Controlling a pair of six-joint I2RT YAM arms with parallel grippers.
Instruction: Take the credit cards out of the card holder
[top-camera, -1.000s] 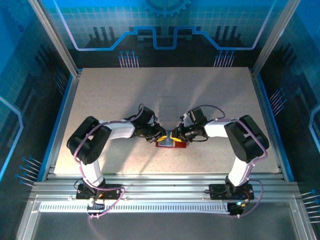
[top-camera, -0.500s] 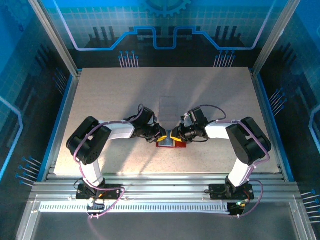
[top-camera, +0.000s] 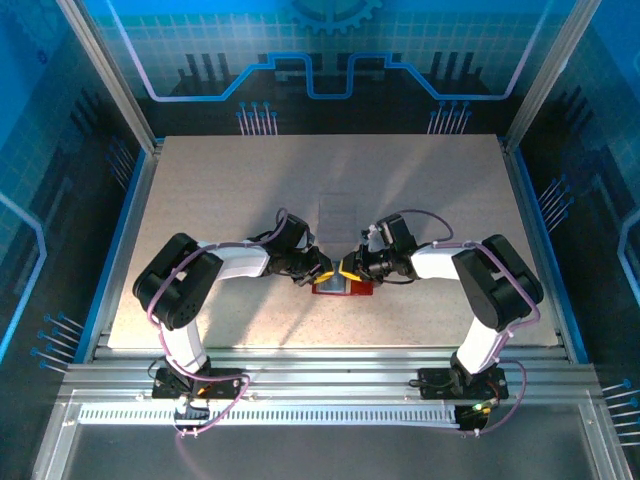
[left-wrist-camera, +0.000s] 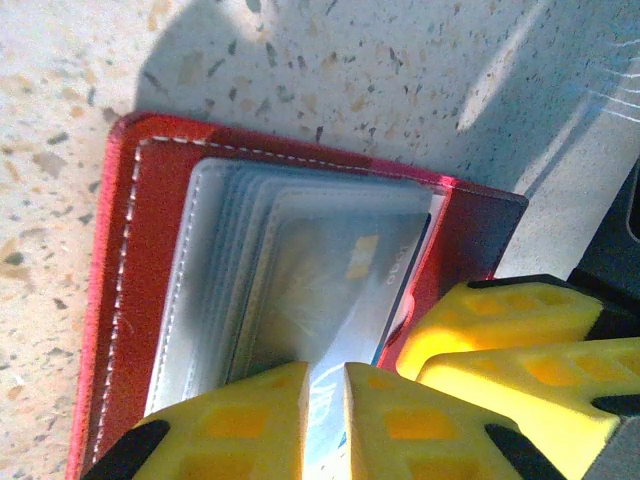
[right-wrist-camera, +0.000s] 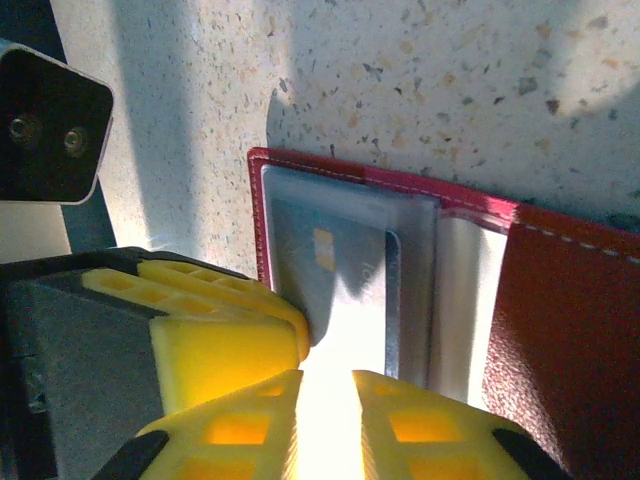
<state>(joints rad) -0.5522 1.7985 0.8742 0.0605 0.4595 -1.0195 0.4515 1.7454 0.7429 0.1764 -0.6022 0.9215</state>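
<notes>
Working first card free, we judged. Card holder (top-camera: 342, 287) lay open on table (top-camera: 250, 200), under both gripper tips. Left gripper (left-wrist-camera: 325, 420) jaws narrow, pinching clear sleeve (left-wrist-camera: 300, 270). Right gripper (right-wrist-camera: 327, 420) jaws narrow at credit card (right-wrist-camera: 335, 275) end; glare filled gap, so we could not tell grip. Next move called for straight outward pull, holder pinned.

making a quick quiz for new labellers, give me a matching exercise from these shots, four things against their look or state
Things:
1. card holder
2. left gripper
3. table
4. sleeves

Look or state:
a. pale, speckled
b. red, lying open
c. clear plastic, a card inside
d. yellow fingers closed on a sleeve edge

Pairs: 1-b, 2-d, 3-a, 4-c
</notes>
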